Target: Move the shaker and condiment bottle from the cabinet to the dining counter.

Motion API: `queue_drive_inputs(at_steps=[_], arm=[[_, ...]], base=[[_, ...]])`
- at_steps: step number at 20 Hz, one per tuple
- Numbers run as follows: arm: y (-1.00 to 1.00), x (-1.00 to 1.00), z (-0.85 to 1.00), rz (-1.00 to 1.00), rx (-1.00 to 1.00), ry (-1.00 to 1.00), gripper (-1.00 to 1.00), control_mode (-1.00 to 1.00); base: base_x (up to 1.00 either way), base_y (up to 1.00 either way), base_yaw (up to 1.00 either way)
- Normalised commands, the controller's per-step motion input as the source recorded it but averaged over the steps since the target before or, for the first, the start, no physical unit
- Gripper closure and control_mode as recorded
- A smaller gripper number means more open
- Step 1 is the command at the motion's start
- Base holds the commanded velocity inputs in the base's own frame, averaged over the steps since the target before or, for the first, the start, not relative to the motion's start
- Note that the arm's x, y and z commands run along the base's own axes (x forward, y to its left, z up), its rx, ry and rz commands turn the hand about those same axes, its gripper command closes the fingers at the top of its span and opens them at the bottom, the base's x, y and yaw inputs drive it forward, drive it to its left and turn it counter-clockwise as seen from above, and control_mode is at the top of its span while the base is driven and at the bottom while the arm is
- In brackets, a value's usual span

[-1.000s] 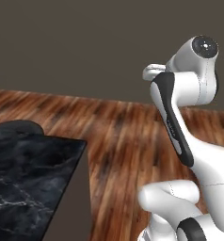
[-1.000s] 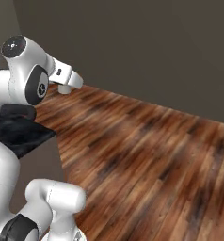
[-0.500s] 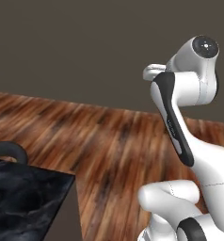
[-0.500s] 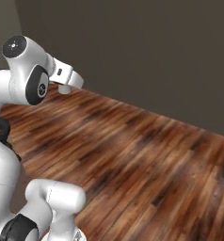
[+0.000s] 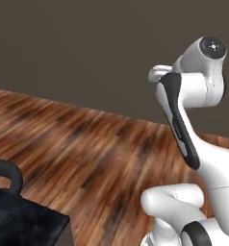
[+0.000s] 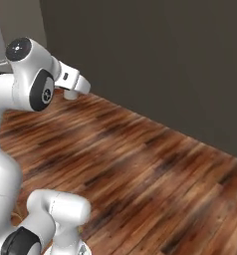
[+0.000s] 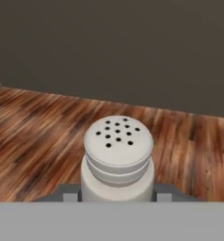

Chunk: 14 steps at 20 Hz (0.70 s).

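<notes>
The shaker [image 7: 117,160], white with a rounded top dotted with holes, stands upright between my gripper's [image 7: 117,194] two dark fingertips [image 7: 69,193], and the gripper is shut on it. Wood floor and a dark wall lie beyond it. In the right base view the gripper [image 6: 70,92] is held high at the arm's upper right; in the left base view the hand [image 5: 159,73] shows beside the raised elbow. The condiment bottle and the cabinet are out of view. A black marble slab corner [image 5: 25,226] shows at the lower left; I cannot tell whether it is the dining counter.
A dark curved object [image 5: 8,173] rises on the marble slab's corner. Brown plank floor [image 6: 150,164] stretches ahead to a plain dark wall [image 5: 87,53]. A paler wall strip [image 6: 16,30] shows at the far upper left of the right base view.
The whole scene has shifted, so the base is moving: the marble slab has slid to the lower left in the left base view and out of the right one. The arm's pose is unchanged.
</notes>
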Motion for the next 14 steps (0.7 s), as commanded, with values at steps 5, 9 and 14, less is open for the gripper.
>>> queue_drive_inputs(at_steps=[5, 9, 14], arm=[[0.00, 0.00, 0.00, 0.00, 0.00, 0.00, 1.00, 1.00], [0.00, 0.00, 0.00, 0.00, 0.00, 0.00, 1.00, 1.00], [0.00, 0.00, 0.00, 0.00, 0.00, 0.00, 1.00, 1.00]], base=[[0.70, 0.00, 0.50], [0.63, 0.00, 0.58], [0.67, 0.00, 0.53]])
